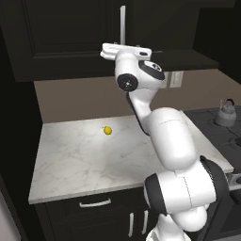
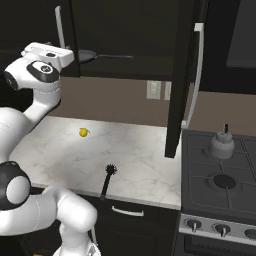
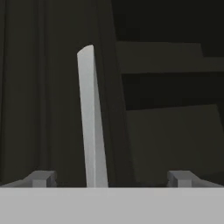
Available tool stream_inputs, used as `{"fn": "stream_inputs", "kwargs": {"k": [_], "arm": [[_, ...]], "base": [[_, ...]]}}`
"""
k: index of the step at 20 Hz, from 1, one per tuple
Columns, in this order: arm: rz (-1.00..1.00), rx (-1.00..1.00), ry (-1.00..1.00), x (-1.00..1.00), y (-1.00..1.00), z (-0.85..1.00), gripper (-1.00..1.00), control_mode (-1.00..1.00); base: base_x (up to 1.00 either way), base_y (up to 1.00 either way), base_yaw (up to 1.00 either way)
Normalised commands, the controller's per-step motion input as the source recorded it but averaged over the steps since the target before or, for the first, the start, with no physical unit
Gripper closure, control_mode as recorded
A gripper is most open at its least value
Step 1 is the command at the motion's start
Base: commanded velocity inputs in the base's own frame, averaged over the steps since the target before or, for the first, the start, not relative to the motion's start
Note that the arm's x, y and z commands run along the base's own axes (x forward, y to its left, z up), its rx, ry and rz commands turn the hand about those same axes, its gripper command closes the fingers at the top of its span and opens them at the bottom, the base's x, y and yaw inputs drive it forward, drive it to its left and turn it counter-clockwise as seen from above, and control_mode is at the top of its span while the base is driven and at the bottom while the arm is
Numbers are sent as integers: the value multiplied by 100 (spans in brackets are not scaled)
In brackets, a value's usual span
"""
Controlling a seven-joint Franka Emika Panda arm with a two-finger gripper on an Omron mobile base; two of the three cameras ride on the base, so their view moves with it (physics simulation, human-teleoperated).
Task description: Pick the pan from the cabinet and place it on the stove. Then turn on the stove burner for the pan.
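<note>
Pincer [image 3: 109,178] spread wide and empty, lined up on the left door's silver bar handle [image 3: 91,118] of the cabinet [image 1: 56,37], where the pan [image 2: 86,56] sits on the shelf – opening step under way, next it must close on that handle and pull

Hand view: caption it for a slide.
Open fingers flank the cabinet door's silver bar handle.

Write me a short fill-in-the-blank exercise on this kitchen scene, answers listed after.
1. The pan sits inside the upper ____.
2. The gripper has its jaws ____, with a silver bar handle between them.
3. The small yellow fruit lies on the marble ____.
4. The kettle stands on the ____.

Missing words: cabinet; open; counter; stove
</note>
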Motion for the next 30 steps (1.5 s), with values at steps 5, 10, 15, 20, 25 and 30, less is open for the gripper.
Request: {"fn": "stream_inputs", "kwargs": {"k": [5, 10, 15, 20, 25, 30], "arm": [[1, 0, -1, 47, 16, 0, -100, -100], [1, 0, 0, 42, 8, 0, -100, -100], [2, 0, 0, 44, 9, 0, 100, -100], [3, 0, 2, 42, 17, 0, 100, -100], [0, -1, 6, 2, 3, -4, 100, -100], [0, 0, 2, -15, 1, -6, 100, -100]], "base": [[0, 0, 0], [0, 0, 0], [0, 0, 0], [0, 0, 0], [0, 0, 0], [0, 0, 0]]}}
